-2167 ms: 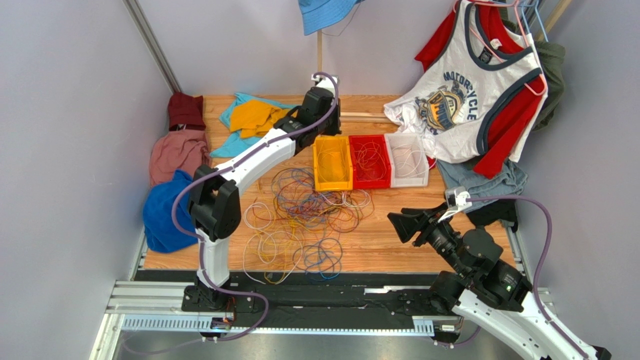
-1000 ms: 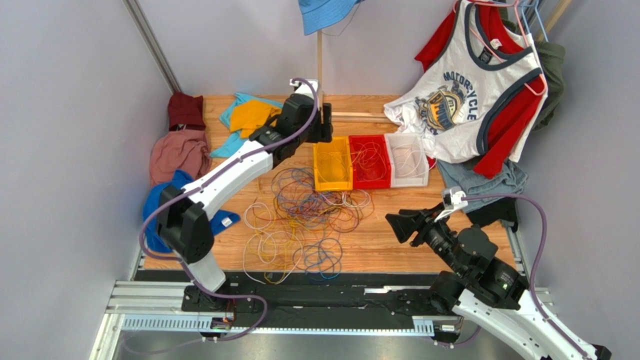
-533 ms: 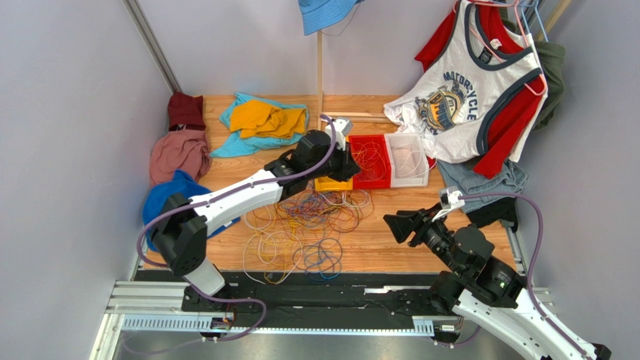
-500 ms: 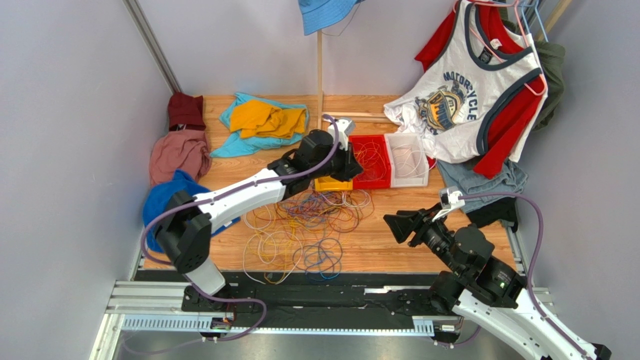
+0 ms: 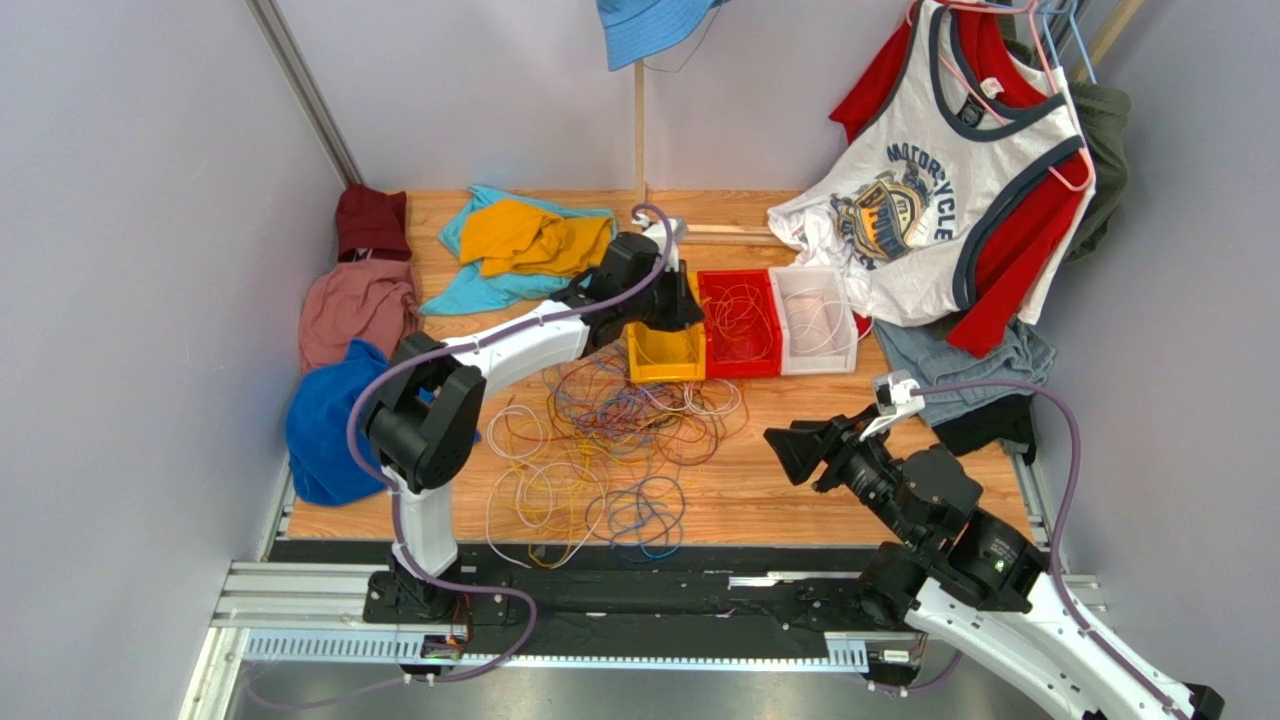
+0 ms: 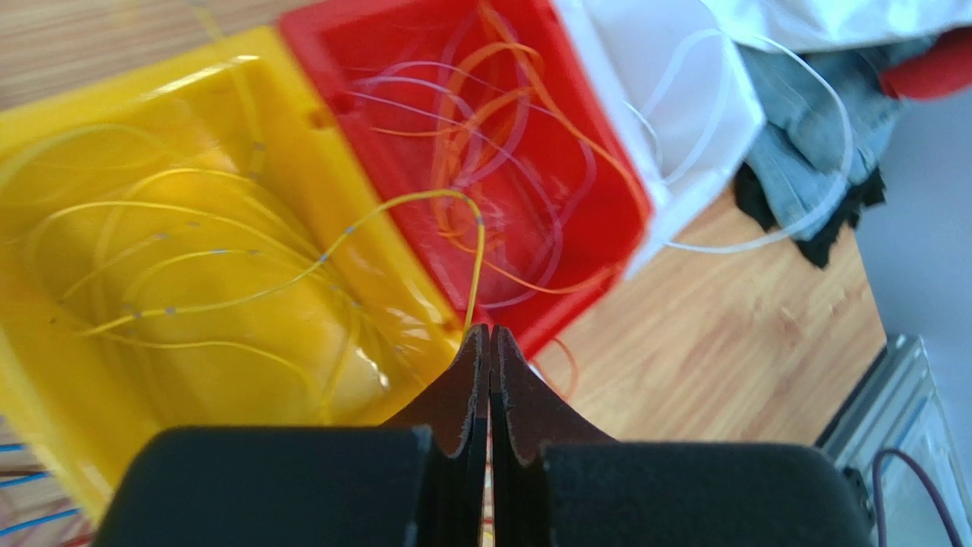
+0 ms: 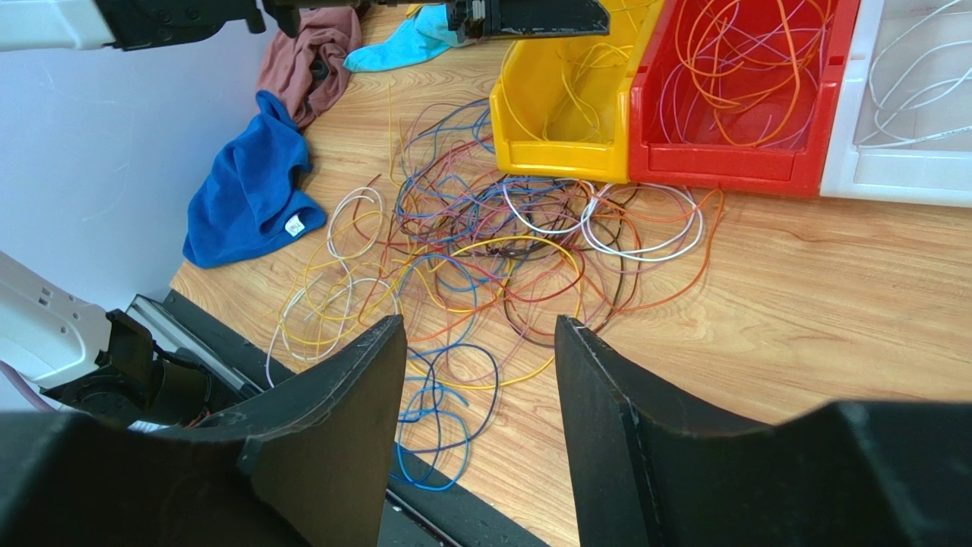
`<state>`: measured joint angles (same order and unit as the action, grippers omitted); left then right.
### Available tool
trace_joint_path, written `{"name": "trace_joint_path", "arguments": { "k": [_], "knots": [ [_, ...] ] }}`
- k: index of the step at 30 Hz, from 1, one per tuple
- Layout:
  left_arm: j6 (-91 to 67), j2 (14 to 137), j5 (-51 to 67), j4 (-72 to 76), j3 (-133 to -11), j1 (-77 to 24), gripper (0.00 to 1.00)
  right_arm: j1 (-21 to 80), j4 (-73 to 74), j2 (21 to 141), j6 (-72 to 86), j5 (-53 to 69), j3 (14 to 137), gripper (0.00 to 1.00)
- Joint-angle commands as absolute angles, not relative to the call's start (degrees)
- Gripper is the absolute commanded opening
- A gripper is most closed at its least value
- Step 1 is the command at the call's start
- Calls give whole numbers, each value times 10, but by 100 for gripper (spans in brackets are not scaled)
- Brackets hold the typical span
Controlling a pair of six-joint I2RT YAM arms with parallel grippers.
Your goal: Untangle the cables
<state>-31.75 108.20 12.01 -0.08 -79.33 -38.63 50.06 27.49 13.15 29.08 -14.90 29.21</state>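
Observation:
A tangle of thin cables in white, yellow, orange, purple, blue and red lies on the wooden table; it also shows in the right wrist view. My left gripper hangs over the yellow bin. In the left wrist view its jaws are pressed together on a yellow cable that loops up and back into the yellow bin. My right gripper is open and empty, right of the tangle, its jaws wide apart above the table.
A red bin with orange cables and a white bin with white cables stand right of the yellow one. Clothes lie at the left, back and right. A T-shirt hangs at the back right.
My left arm has swung from the table's back edge forward over the bins, then drawn back slightly to above the yellow bin. The right arm has hardly moved.

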Motion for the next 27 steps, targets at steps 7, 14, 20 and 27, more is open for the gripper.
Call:
{"name": "trace_joint_path", "arguments": {
  "k": [7,14,20,27],
  "knots": [
    [-372,1106,128,23,-768,-315,0,502,248,135,284,-154,298,54],
    [-369,1122,120,3,-775,-289,0,502,258,127,284,-157,301,54],
    [-367,1086,114,18,-739,-276,0,503,258,126,284,-156,301,54],
    [-357,1026,162,35,-722,-275,2,502,260,120,286,-156,302,54]
  ]
}}
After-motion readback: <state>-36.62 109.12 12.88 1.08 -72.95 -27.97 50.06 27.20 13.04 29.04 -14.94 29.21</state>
